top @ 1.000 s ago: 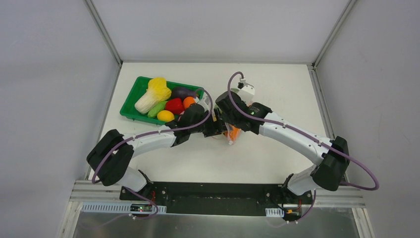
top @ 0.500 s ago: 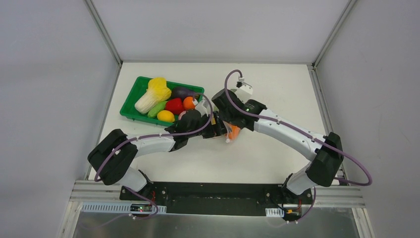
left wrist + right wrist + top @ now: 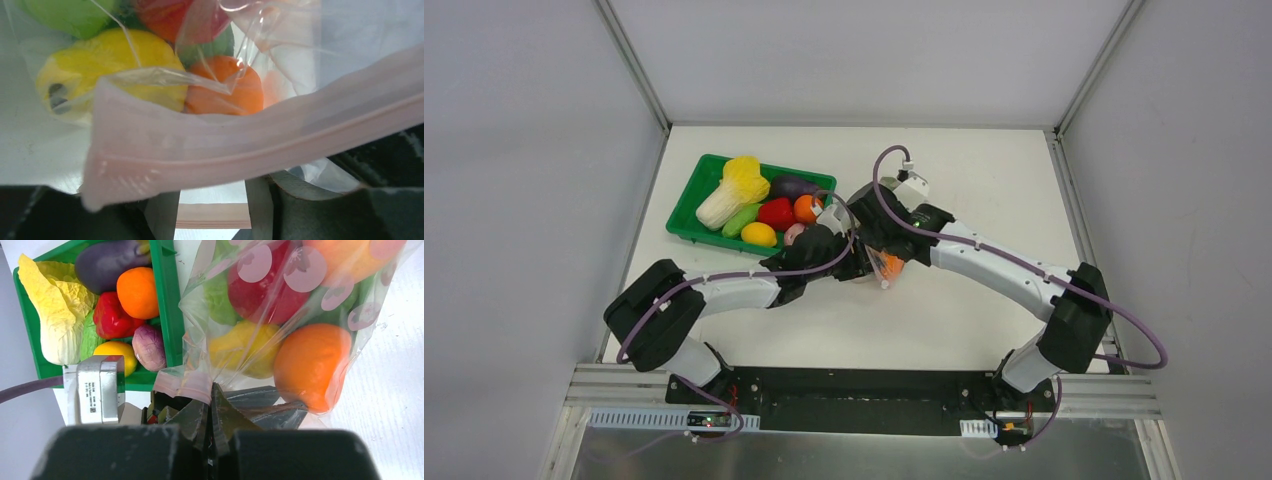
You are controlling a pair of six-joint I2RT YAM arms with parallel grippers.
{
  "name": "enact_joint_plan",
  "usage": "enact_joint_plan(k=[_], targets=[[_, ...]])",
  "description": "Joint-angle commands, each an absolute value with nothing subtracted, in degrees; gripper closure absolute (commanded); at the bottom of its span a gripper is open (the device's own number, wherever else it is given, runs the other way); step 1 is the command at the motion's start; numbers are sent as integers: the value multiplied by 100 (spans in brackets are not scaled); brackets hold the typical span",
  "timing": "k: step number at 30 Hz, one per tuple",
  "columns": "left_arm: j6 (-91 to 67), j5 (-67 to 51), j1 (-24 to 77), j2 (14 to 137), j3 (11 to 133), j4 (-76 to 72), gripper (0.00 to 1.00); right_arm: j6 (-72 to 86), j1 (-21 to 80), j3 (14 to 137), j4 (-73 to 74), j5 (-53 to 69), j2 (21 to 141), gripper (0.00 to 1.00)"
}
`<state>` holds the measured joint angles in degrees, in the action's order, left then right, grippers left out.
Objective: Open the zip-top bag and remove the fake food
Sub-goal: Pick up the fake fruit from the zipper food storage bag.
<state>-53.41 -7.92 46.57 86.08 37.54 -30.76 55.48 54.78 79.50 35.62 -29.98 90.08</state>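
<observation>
Just right of the green tray, both arms were at the zip-top bag. The right gripper pinched the pink zip strip. The left gripper's hold was unclear, and the fake food sat inside, so nothing was out yet.

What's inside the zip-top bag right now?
Through the clear zip-top bag: an orange, a yellow fruit, a red fruit, green leaves and a peach-coloured piece at the top. Whatever lies behind them is hidden.

A green tray holds a napa cabbage, purple eggplant and red pepper
</observation>
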Motion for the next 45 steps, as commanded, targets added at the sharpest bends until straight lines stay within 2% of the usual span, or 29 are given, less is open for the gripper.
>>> enact_joint_plan(k=[1,4,6,10,13,15,18,20,24,27,28,33,34,36,38,45], targets=[[-5249,-520,4706,8403,3749,-3172,51,5795,5589,7859,3127,-2786,8870,100],[-5292,-621,4710,8530,3814,-3281,36,5808,5585,7835,3071,-2701,8859,100],[-5368,-678,4707,8602,3790,-3500,31,5831,5590,7825,3027,-2664,8855,100],[-5452,-785,4720,8732,3813,-3806,28,5907,5601,7768,2986,-2639,8850,100],[-5505,-864,4728,8854,3849,-4092,29,5975,5602,7666,2893,-2561,8830,100],[-5536,-885,4736,8920,3858,-4292,34,6011,5609,7614,2846,-2503,8832,100],[-5563,-888,4732,8994,3868,-4429,45,6032,5615,7546,2841,-2511,8807,100],[-5566,-889,4735,8987,3839,-4475,55,6039,5617,7488,2847,-2565,8753,100],[-5512,-819,4727,8886,3709,-4496,83,6025,5608,7365,2899,-2782,8616,100],[-5424,-798,4729,8775,3662,-4423,98,5967,5608,7326,3006,-2957,8544,100],[-5397,-795,4729,8725,3643,-4407,100,5951,5600,7322,3052,-3034,8520,100],[-5193,-708,4729,8408,3570,-4064,100,5815,5584,7304,3230,-3368,8360,100],[-5130,-678,4724,8355,3573,-3941,99,5764,5577,7307,3229,-3407,8322,100],[-5065,-612,4728,8284,3577,-3747,78,5651,5581,7315,3190,-3421,8268,100],[-5111,-568,4730,8262,3584,-3702,64,5553,5576,7345,3129,-3362,8246,100],[-5197,-900,4738,8559,3901,-3726,42,5438,5576,7304,2697,-2750,8277,100]])
